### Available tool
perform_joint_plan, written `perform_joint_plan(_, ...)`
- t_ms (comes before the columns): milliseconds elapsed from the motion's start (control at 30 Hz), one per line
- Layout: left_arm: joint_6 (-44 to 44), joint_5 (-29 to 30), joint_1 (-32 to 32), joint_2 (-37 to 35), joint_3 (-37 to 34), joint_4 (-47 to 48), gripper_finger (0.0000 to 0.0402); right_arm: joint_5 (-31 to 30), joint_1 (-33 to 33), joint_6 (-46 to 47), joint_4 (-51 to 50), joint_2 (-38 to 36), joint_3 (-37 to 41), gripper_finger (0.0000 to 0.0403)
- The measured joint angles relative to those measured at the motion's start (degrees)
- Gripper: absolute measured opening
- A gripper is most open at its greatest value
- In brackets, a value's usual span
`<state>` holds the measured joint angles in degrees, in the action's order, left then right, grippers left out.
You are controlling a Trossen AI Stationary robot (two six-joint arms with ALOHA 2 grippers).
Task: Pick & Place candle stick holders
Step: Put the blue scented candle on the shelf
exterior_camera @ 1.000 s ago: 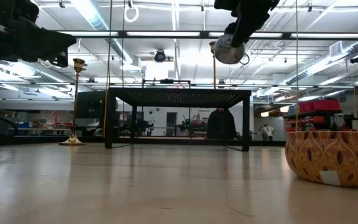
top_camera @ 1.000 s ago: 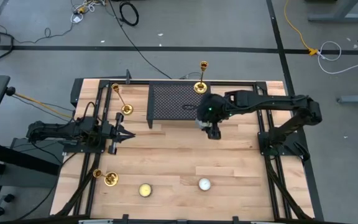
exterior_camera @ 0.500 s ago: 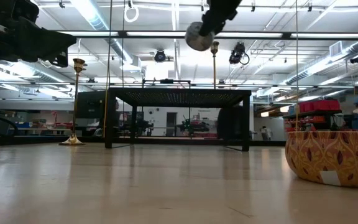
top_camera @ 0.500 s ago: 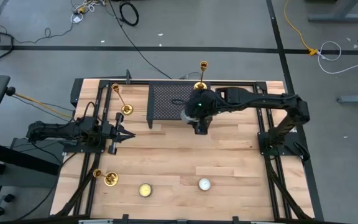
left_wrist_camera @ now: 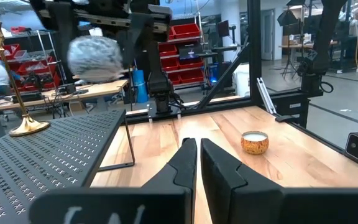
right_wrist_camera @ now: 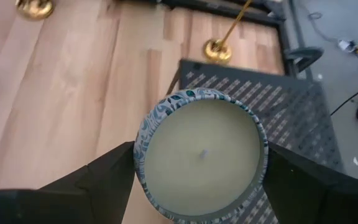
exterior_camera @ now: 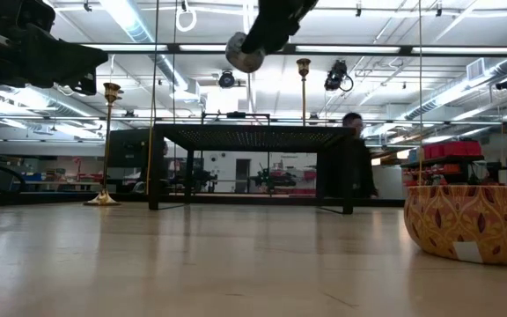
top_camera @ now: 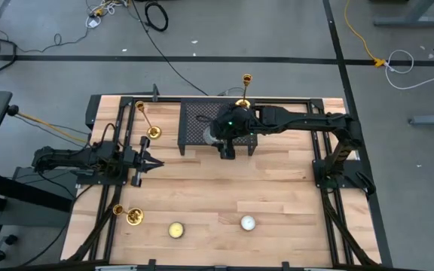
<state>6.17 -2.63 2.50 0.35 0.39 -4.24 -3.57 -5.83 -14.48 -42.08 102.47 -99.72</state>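
**Operator:** High view has my right gripper (top_camera: 227, 143) at the front edge of the rack (top_camera: 202, 117), upper middle of the frame. In the right wrist view its fingers are spread wide, pressed on either side of a round candle tin (right_wrist_camera: 201, 154) with a patterned rim, wick up.

**Second:** That's not a holder. Where are those?

**Operator:** Three brass holders, none touched. One (top_camera: 243, 94) stands on the rack, at its back edge, at top centre. One (top_camera: 148, 120) is left of the rack, in the upper left. One (top_camera: 129, 215) sits at the lower left, near a yellow candle (top_camera: 175, 229). A white candle (top_camera: 247, 223) is at bottom centre.

**Second:** How would you handle this step?

**Operator:** My guess is the tin goes on the rack. I'd keep it level, bring it well over the mesh and not the edge, lower until it bears, then let go. I'd also stay clear of the tall holder at the back, since its thin stem looks easy to tip.

**Second:** Left arm?

**Operator:** Parked at the left of the tabletop (top_camera: 277, 196), left gripper (top_camera: 155, 164) with fingers together, holding nothing.
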Motion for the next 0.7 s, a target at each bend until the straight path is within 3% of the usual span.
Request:
perform_joint_plan(333,-0.01,0.00,-0.02,0.00,0.01,0.01,0.0025,-0.05,-3.50,0.46,9.66,2.38,-0.07,0.0310)
perform_joint_plan(700,0.01,0.00,-0.02,0.01,0.01,0.02,0.0025,0.15,-5.30,0.46,9.01,7.11,-0.07,0.0310)
